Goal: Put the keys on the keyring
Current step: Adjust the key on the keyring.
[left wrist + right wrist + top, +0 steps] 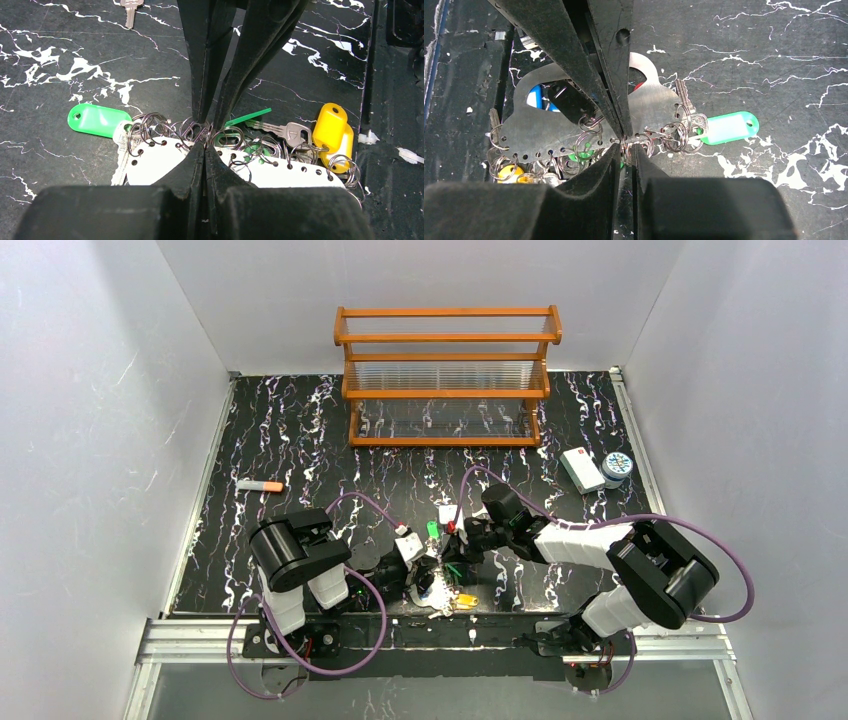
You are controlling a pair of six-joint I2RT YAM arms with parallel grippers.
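The keyring [160, 160] is a flat silver plate with holes along its edge, lying near the table's front edge [432, 590]. Wire rings carry keys on it: a green tag [95, 120], a yellow tag [330, 127], a bare silver key [287, 131] and a blue tag [535, 97]. My left gripper [205, 142] is shut on the plate's holed edge. Facing it tip to tip, my right gripper [626, 145] is pinched on a key's small wire ring at that same edge. One loose key [130, 10] lies farther out on the table.
A wooden rack [447, 375] stands at the back. A white box [577, 468] and a round tin [617, 466] sit at the right. An orange-tipped stick [260, 485] lies at the left. The metal front rail [440, 625] runs just in front of the keyring.
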